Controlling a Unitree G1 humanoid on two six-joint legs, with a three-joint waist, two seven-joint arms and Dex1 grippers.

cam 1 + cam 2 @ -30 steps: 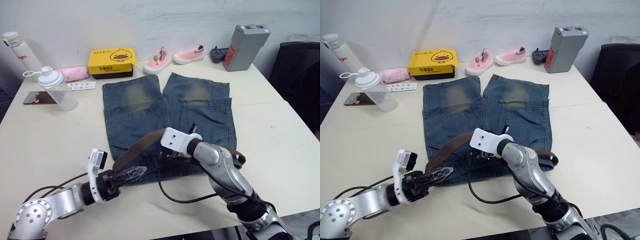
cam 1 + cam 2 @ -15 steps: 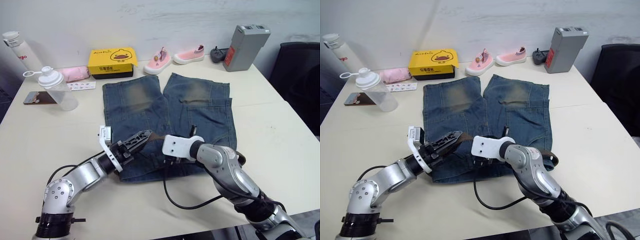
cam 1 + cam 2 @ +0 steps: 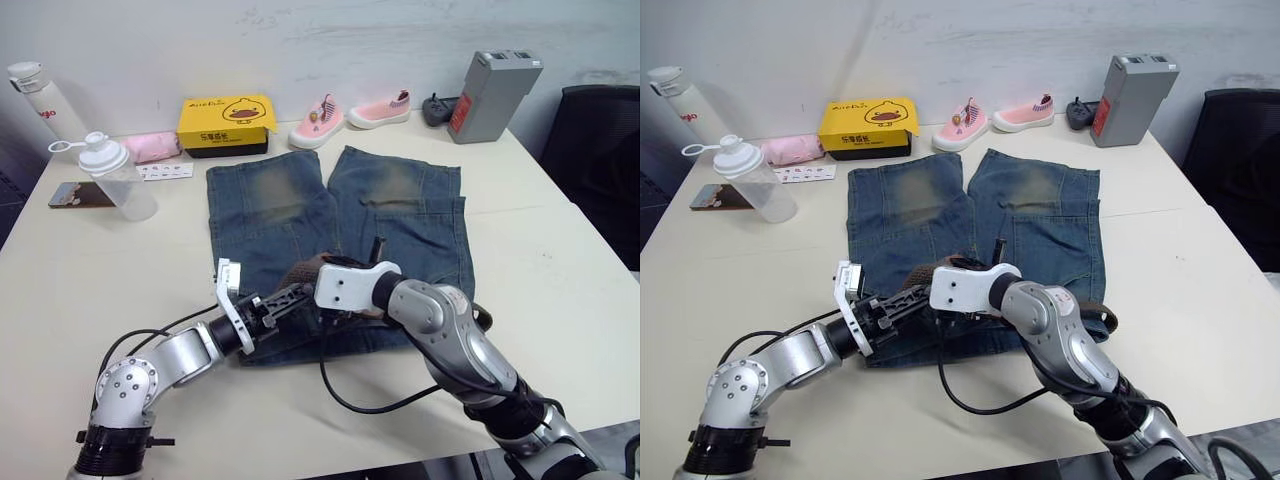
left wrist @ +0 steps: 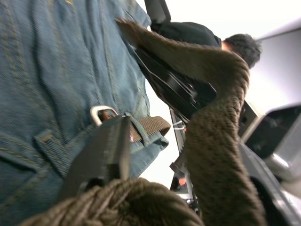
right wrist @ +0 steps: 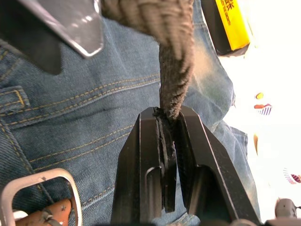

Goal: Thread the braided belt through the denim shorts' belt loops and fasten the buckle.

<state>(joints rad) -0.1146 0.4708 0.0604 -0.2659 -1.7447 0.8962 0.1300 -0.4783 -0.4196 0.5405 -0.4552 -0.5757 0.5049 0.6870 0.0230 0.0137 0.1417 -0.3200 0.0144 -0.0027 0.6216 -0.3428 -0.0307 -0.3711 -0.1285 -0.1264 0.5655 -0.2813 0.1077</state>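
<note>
Clearly, the braided belt point(image 5: 176, 56), dark brown and coarsely woven, is pinched at its free end between the closed fingers of the right pincer point(image 5: 168, 123). Its silver buckle point(image 5: 35, 188) lies just beside that pincer on the faded denim shorts point(image 3: 400, 205), spread flat on the table point(image 3: 90, 270). The left pincer point(image 3: 290, 297) is stretched low toward the waistband, the belt close to its fingers; their gap cannot be judged.

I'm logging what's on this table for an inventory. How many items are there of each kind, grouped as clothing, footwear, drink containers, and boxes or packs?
Clothing: 2, the denim shorts and the braided belt.
Footwear: 2, the pink shoes.
Drink containers: 2, the shaker bottle and the white flask.
Boxes or packs: 2, the yellow box and the grey pack.
Total: 8
</note>
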